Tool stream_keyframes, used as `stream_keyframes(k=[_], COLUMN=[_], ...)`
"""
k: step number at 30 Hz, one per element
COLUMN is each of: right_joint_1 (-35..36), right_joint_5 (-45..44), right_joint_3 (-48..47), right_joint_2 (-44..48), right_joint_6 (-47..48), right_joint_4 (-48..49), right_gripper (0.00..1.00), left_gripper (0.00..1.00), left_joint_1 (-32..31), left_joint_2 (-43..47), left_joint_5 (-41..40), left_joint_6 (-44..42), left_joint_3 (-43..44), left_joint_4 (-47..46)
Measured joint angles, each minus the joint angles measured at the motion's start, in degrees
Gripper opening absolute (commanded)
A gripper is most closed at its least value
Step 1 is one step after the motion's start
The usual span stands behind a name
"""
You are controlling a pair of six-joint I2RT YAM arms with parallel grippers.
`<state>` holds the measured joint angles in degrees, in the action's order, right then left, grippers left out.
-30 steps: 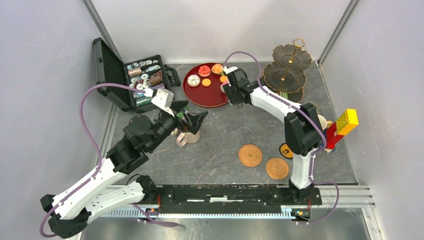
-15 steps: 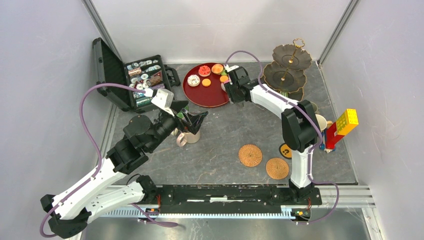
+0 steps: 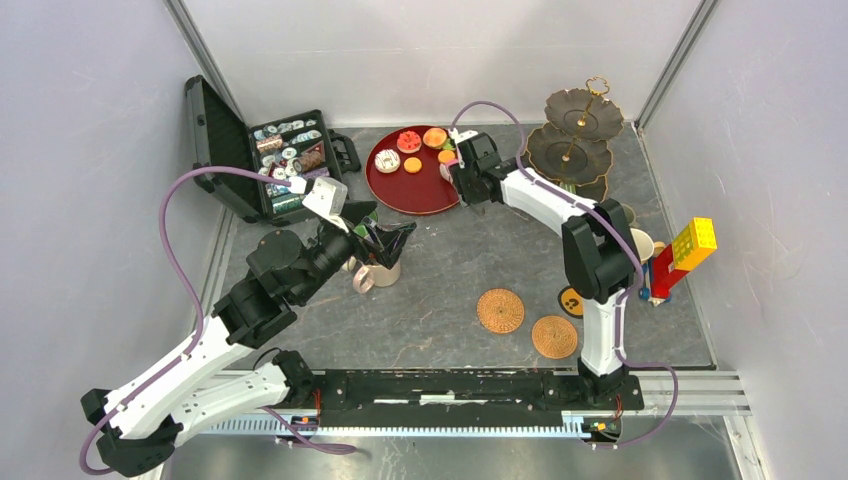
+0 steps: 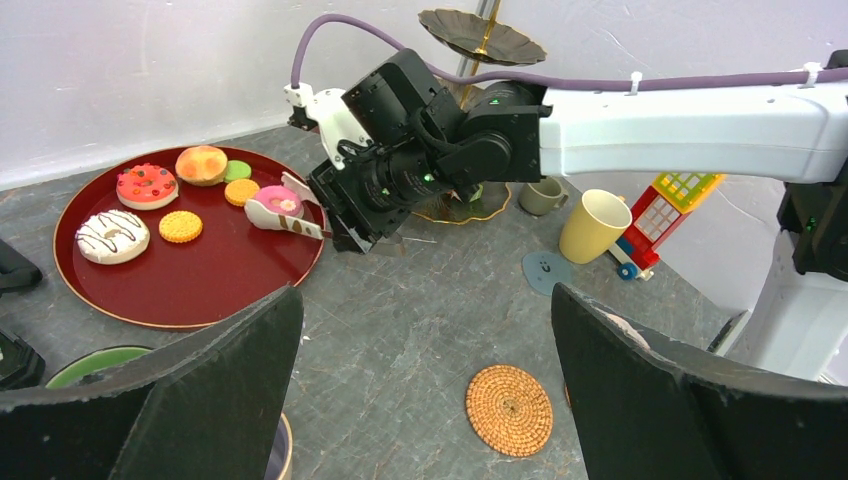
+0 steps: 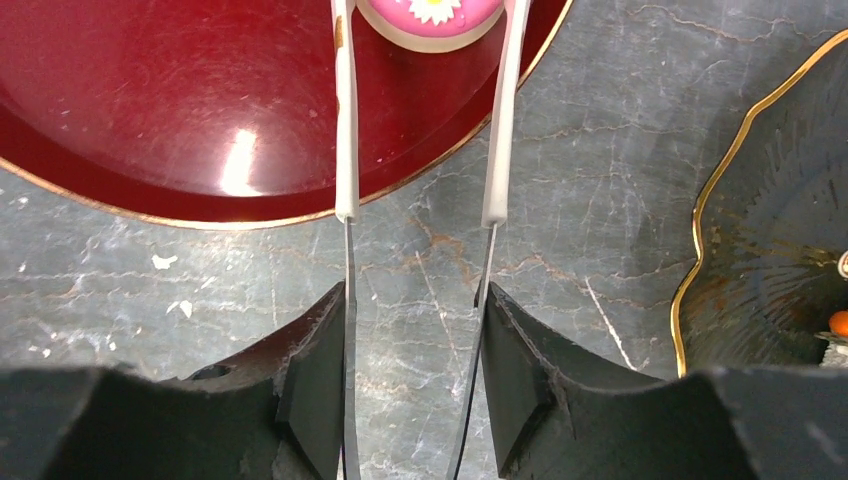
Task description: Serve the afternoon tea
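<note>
A: Status of the red tray [image 3: 415, 196]?
B: On the table. Above the beige mug [image 3: 376, 275], the left gripper [image 4: 425, 310] is spread, empty.
A: And the right gripper [image 5: 415, 300]?
B: Clamped on tongs [image 5: 345, 120], whose tips pinch the pink cake [image 5: 432, 12] over the tray, near its rim.

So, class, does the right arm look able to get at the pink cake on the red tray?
Probably yes: the right claw grips tongs whose tips sit either side of the pink cake on the red tray, with nothing in between.
</note>
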<state>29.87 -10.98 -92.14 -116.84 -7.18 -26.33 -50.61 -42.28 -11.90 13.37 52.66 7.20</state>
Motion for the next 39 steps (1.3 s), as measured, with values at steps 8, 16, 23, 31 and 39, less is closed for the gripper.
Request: stream_keyframes(k=[8,16,23,31,39], right_joint_1=[0.0,0.0,-0.5,-2.1,-3.7], right_joint_5=[1.8,-1.7,-9.4,-17.6,-22.2], right_joint_3=[9.0,21.2,29.2,32.4,31.7], right_joint_2=[9.9,21.7,23.6,23.7,21.1], right_joint_6=[-2.2,-10.3,-20.7,-27.6,-30.7], right_joint_4=[5.2,14.0,18.7,23.9,27.3], right_gripper=[0.26,0.26,0.26,0.26,0.28], left_gripper=[1.0,1.0,1.0,1.0,1.0], left_joint_1=[0.0,0.0,0.0,0.0,0.0], left_joint_2=[0.0,0.0,0.0,0.3,0.5], left_joint_5=[0.0,0.3,0.5,0.5,0.5], left_joint_6=[0.0,0.0,0.0,0.0,0.0], left_joint_3=[0.0,0.0,0.0,0.0,0.0], left_joint_4=[0.0,0.0,0.0,0.0,0.0])
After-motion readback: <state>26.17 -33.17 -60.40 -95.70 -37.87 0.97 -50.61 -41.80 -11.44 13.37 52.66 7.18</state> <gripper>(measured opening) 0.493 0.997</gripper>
